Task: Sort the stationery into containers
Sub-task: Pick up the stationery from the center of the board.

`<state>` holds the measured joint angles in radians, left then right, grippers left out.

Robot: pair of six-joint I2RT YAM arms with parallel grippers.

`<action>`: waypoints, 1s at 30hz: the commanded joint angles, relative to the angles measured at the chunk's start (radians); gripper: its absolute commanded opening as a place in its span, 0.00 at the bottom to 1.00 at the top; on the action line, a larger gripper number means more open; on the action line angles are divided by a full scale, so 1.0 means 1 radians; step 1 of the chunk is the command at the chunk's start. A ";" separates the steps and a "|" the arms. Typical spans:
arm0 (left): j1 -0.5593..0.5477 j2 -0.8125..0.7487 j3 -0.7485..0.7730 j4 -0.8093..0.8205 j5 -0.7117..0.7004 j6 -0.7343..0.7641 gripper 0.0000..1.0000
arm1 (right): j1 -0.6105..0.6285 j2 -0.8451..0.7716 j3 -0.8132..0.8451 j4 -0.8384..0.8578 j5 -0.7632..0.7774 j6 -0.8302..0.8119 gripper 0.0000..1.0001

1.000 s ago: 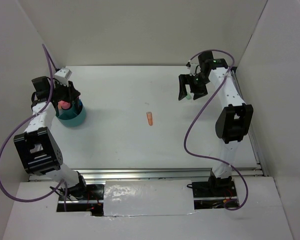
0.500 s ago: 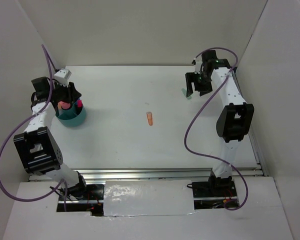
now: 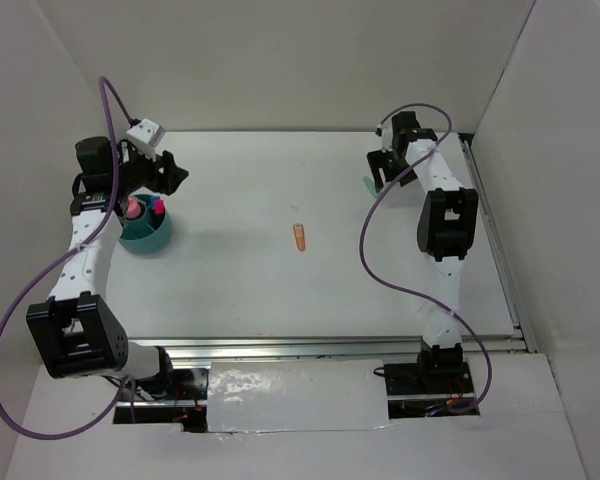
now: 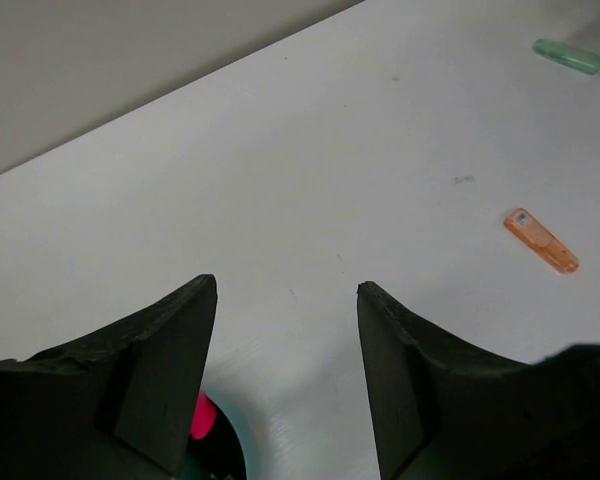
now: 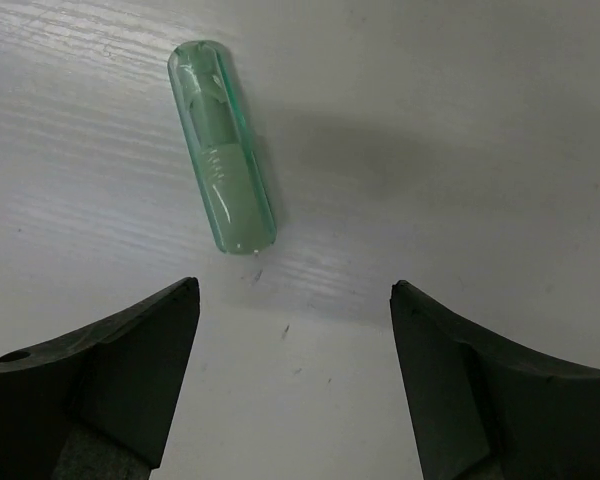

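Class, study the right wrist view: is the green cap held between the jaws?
No, the green cap lies flat on the table, ahead of the open jaws and touching neither.

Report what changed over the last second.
The left gripper opened and lifted away from the teal tub, leaving pink pieces inside. The right gripper came down beside the green tube, jaws open, nothing held. The orange piece and green tube lie where they were.

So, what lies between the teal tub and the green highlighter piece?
Only the small orange piece, slightly off the line; otherwise bare table, in the top view.
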<state>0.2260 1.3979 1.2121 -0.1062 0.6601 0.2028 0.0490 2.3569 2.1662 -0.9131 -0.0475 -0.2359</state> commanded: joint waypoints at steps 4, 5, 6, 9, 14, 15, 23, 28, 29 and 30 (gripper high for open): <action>-0.065 -0.051 0.033 -0.013 -0.028 -0.028 0.73 | 0.038 0.065 0.112 0.089 -0.025 -0.056 0.85; -0.071 -0.053 0.035 -0.010 -0.030 -0.034 0.74 | 0.040 0.076 0.116 0.091 -0.025 -0.057 0.85; -0.074 -0.053 0.035 -0.012 -0.034 -0.039 0.74 | 0.046 0.090 0.121 0.094 -0.026 -0.059 0.83; -0.086 -0.057 0.038 -0.013 -0.048 -0.063 0.74 | 0.049 0.113 0.127 0.103 -0.029 -0.055 0.78; -0.094 -0.056 0.053 -0.015 -0.059 -0.091 0.74 | 0.037 0.162 0.168 0.076 -0.049 -0.063 0.65; -0.094 -0.053 0.056 -0.015 -0.056 -0.103 0.74 | 0.034 0.169 0.175 0.060 -0.058 -0.063 0.63; -0.099 -0.042 0.073 -0.015 -0.057 -0.118 0.74 | 0.060 0.179 0.121 0.025 -0.048 -0.128 0.50; -0.099 -0.045 0.067 0.009 -0.037 -0.134 0.73 | 0.084 0.150 0.077 -0.009 -0.041 -0.154 0.18; -0.096 -0.048 0.061 0.025 -0.028 -0.172 0.72 | 0.087 0.093 0.058 0.000 -0.051 -0.152 0.05; -0.094 -0.054 0.044 0.043 0.001 -0.193 0.72 | 0.098 0.056 0.005 0.011 -0.066 -0.152 0.00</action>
<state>0.1318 1.3750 1.2461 -0.1387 0.6033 0.0853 0.1154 2.5065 2.2501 -0.8669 -0.0875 -0.3672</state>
